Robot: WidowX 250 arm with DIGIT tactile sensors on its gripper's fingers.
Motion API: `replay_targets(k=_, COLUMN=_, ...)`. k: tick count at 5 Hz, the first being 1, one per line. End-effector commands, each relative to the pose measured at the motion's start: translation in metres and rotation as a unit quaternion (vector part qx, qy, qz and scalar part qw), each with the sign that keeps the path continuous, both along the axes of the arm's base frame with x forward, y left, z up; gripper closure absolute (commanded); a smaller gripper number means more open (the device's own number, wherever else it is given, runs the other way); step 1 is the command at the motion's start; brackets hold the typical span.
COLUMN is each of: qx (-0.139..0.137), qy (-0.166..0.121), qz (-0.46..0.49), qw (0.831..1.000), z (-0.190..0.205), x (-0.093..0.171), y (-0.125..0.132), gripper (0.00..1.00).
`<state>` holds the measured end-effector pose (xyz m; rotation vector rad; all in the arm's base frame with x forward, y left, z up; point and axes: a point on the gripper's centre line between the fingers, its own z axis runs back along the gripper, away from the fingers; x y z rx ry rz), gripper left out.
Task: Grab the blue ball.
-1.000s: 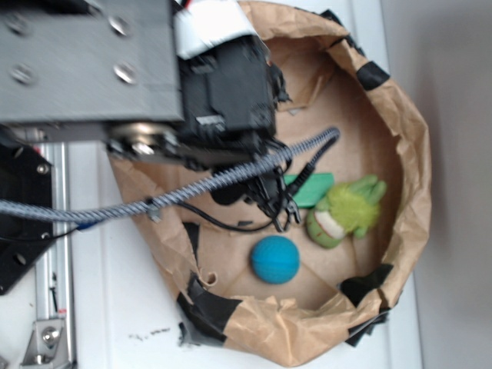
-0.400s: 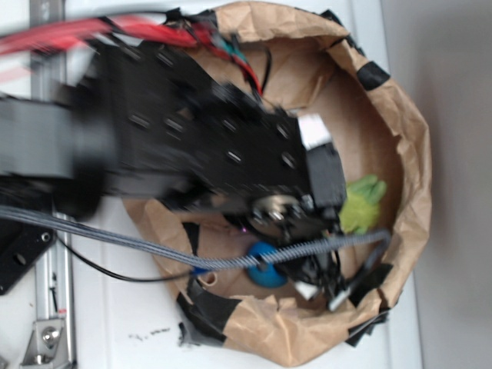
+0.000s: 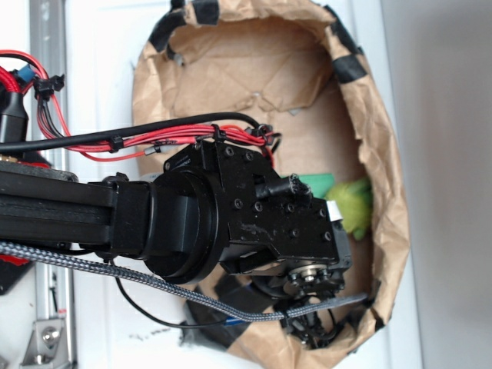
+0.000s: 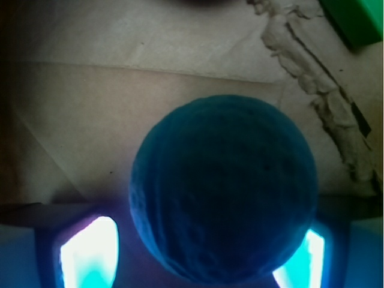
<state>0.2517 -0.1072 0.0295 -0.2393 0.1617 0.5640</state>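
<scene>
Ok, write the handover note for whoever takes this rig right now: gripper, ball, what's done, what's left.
Gripper: down inside the brown paper enclosure, one finger on each side of the blue ball. Whether it has closed on the ball cannot be told.
Ball: between the fingers on the paper floor; hidden behind the arm in the exterior view.
Nearby: green block and green plush toy, both apart from the ball.
Done: approach and lining up.
Left: confirm the grip, then lift.
</scene>
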Motion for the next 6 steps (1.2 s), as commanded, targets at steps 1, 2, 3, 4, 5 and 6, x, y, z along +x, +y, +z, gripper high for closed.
replay_targets(k=1, qx=0.008, qy=-0.072, qz=-0.03, qw=0.997, z=0.047, x=-0.013, y=-0.007, gripper=1.0)
replay_targets(k=2, qx=0.049, qy=-0.104, qz=-0.025, qw=0.993, z=0.068, x=-0.003, y=0.021, gripper=1.0)
replay_targets(k=3, qx=0.109, qy=-0.175, qz=-0.116, qw=0.972, z=0.107, x=-0.007, y=0.052, gripper=1.0)
replay_targets(k=4, qx=0.212, qy=-0.202, qz=-0.227, qw=0.929, z=0.132, x=-0.037, y=0.074, gripper=1.0)
replay_targets(k=5, qx=0.217, qy=-0.224, qz=-0.283, qw=0.907, z=0.137, x=-0.057, y=0.084, gripper=1.0)
replay_targets(k=6, qx=0.23, qy=-0.212, qz=-0.289, qw=0.905, z=0.13, x=-0.06, y=0.088, gripper=1.0)
